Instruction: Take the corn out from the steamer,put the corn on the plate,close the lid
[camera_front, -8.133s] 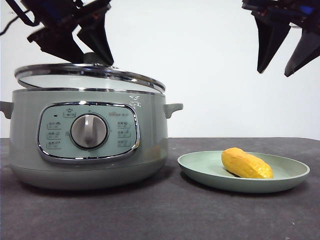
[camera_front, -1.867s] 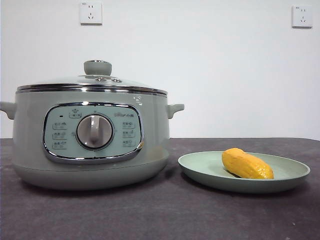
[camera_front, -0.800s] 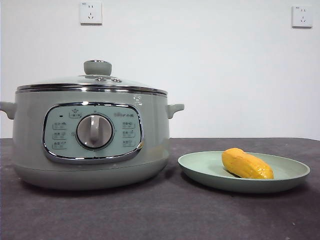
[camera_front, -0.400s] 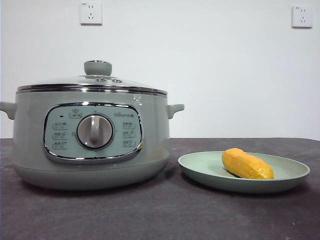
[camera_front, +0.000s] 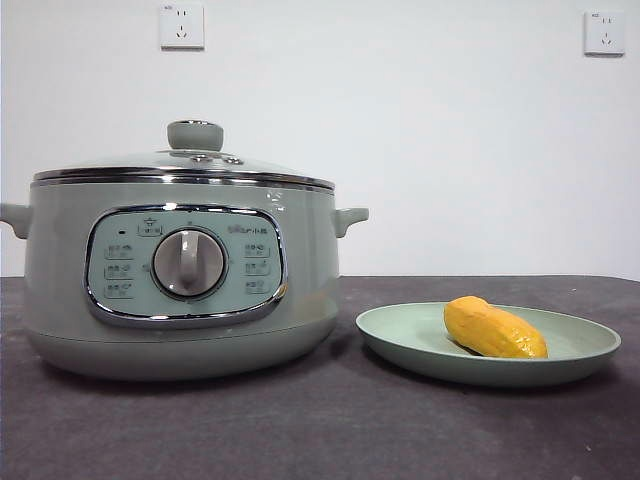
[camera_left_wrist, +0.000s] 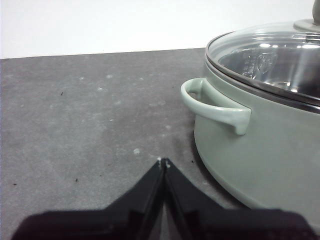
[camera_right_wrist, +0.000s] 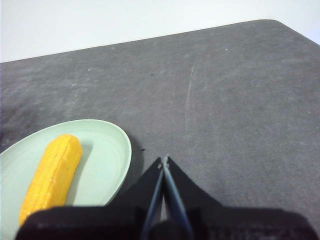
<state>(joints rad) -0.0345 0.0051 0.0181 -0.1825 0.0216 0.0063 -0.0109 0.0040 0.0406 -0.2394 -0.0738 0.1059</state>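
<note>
Corn (camera_front: 494, 328) flat on plate (camera_front: 400, 335) | long axis left-right | lid (camera_front: 185, 165) on steamer (camera_front: 300, 270)

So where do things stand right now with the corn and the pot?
Left gripper shut, empty, beside steamer. Right gripper shut, empty, beside plate. Corn on plate, lid on steamer. Nothing in the way.

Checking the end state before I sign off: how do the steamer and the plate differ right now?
The steamer is tall and deep; the plate is low and shallow. The steamer is covered by its glass lid, seated level on the rim; the plate is open, with the corn lying on it. The steamer carries a dial panel and chrome trim; the plate is plain. Both are round, pale green, and stand apart on the dark table.
</note>
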